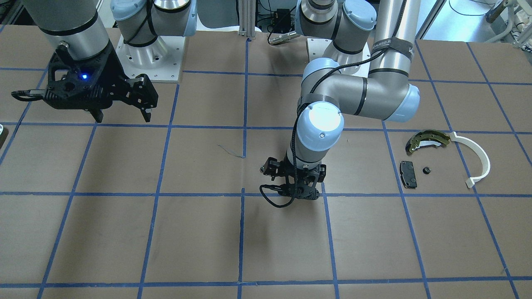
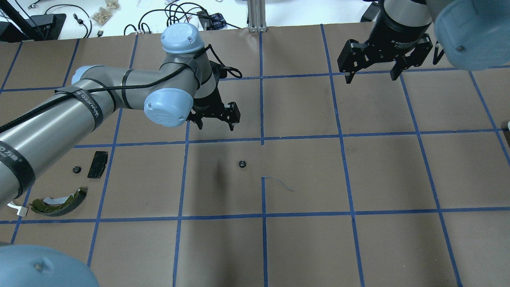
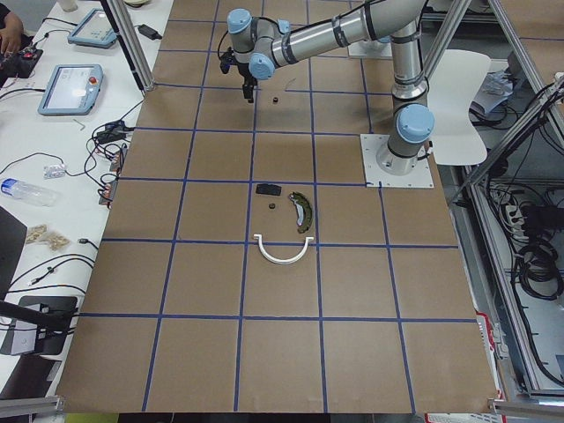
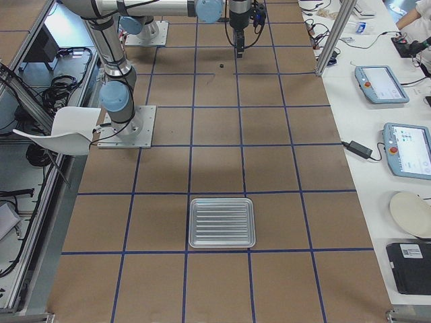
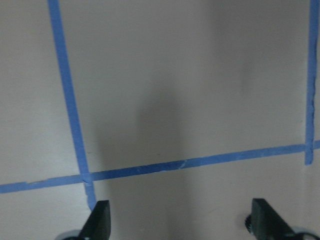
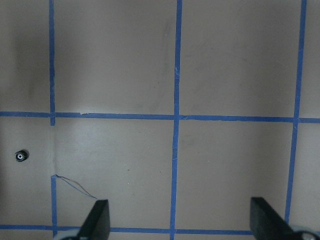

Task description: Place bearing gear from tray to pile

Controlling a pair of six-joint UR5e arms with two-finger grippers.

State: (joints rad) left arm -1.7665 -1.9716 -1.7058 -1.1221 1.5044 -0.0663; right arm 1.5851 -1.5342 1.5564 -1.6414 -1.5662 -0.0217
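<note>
On the counter (image 2: 358, 179), at its middle | bearing gear (image 2: 241, 164) lies alone, near the left gripper (image 2: 216, 126), which hangs wide and empty | right gripper (image 2: 371, 79) wide too, far right | another small round part (image 2: 76, 170) sits in the pile (image 2: 63, 201) beside the black pad (image 2: 97, 164)

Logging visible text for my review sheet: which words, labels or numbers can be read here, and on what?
No readable print, only small white marks on the body of the right gripper.
White lettering on the black strap round the left arm: too blurred to read surely.
Operators' pendant screens: too small to read.
</note>
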